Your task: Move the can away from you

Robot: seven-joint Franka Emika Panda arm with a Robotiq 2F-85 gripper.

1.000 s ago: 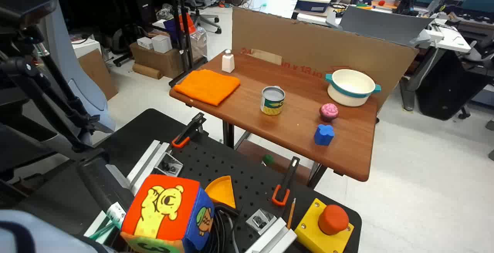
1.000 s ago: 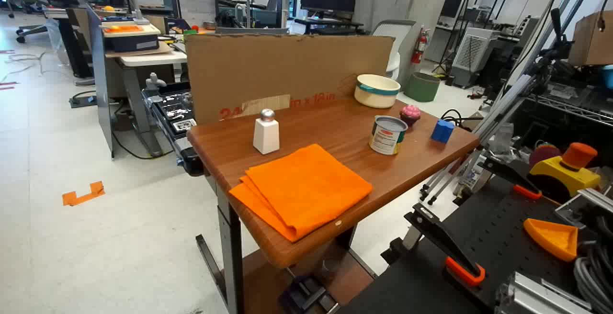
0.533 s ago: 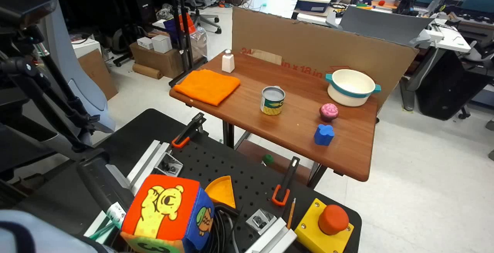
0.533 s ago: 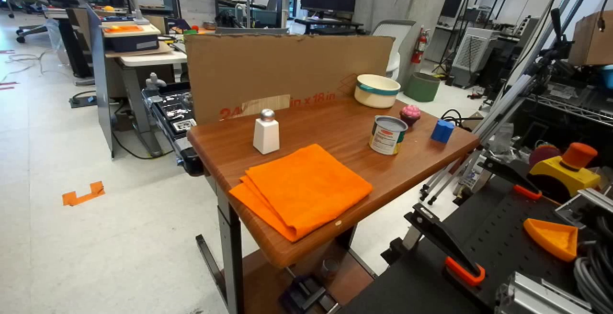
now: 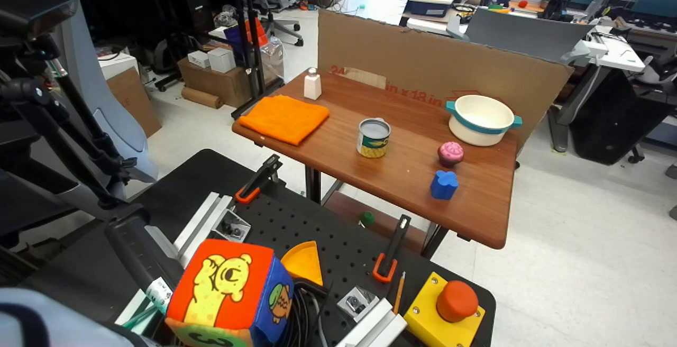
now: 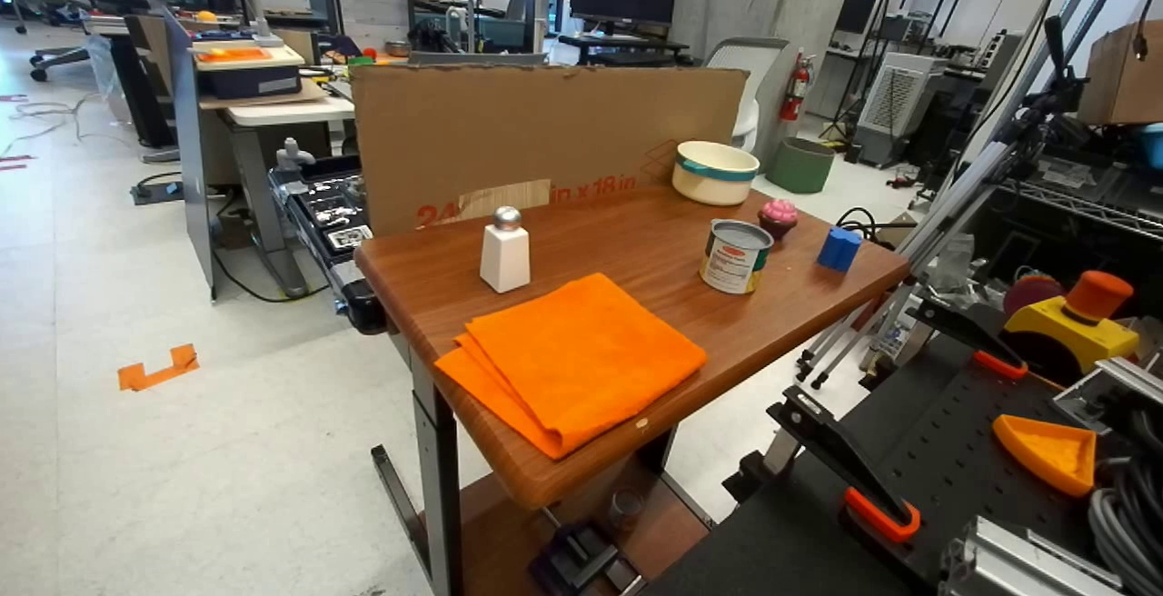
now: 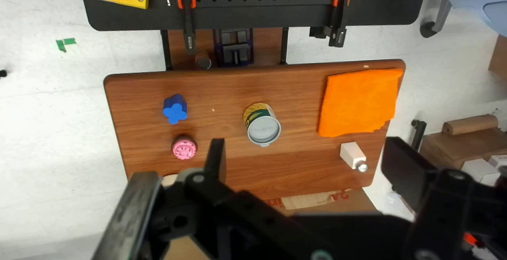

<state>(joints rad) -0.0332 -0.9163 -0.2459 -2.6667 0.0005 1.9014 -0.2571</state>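
Observation:
The can is short, with a silvery top and a yellow and green label. It stands upright on the brown table, toward the middle of its length. In an exterior view the can shows its white label side. In the wrist view the can stands above the jaws in the picture. My gripper is open with its fingers wide apart and nothing between them. The gripper is high above the table and apart from the can. Neither exterior view shows the gripper.
A white bowl with teal rim, a pink-topped cupcake and a blue block stand at one end. An orange cloth and a white shaker are at the opposite end. A cardboard wall lines the far edge.

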